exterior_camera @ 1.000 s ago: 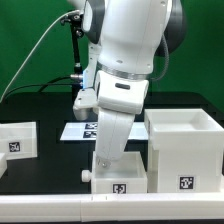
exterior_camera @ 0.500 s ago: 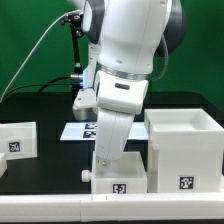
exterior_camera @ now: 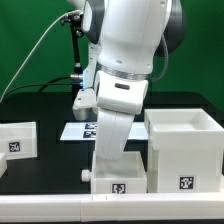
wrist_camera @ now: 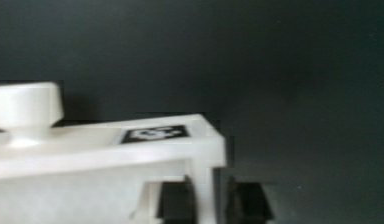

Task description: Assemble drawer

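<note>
Jaws are closed, pinching one thin side wall of the drawer (exterior_camera: 120, 178). The drawer sits at the front of the counter (exterior_camera: 45, 172), just beside the tall white casing (exterior_camera: 186, 150) on the exterior view's right; whether they touch is unclear. The wrist view shows the drawer's knob (wrist_camera: 22, 108) and tag (wrist_camera: 157, 133). Judgement: lift straight and keep it level, since a thin-wall pinch may let it swing. The casing wall crowds any turn. Small white box (exterior_camera: 16, 139) and marker board (exterior_camera: 82, 128) sit well apart.
</note>
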`<state>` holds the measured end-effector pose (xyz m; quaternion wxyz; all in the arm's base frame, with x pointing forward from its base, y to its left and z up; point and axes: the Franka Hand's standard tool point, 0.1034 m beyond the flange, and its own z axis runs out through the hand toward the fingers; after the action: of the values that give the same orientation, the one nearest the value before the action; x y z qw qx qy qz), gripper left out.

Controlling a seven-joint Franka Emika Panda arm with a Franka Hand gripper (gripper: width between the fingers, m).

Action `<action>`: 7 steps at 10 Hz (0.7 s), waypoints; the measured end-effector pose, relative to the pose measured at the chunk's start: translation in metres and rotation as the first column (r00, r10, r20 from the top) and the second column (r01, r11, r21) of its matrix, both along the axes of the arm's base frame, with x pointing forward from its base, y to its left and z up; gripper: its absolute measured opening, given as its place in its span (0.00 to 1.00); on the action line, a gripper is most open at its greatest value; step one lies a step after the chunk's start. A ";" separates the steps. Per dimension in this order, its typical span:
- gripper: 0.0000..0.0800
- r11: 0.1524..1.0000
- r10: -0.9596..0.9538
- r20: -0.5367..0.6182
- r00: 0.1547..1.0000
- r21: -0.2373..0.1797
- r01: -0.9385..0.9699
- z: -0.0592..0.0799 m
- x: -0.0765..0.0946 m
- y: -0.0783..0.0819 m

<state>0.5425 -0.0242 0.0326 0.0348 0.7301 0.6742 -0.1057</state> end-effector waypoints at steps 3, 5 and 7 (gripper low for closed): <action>0.05 1.000 0.004 0.000 1.000 0.000 -0.004 0.004 0.001 0.001; 0.05 1.000 0.012 0.013 1.000 0.004 -0.012 0.017 0.005 0.006; 0.05 1.000 0.012 0.003 1.000 0.004 -0.012 0.019 0.005 0.012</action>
<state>0.5479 -0.0120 0.0519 0.0346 0.7261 0.6789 -0.1030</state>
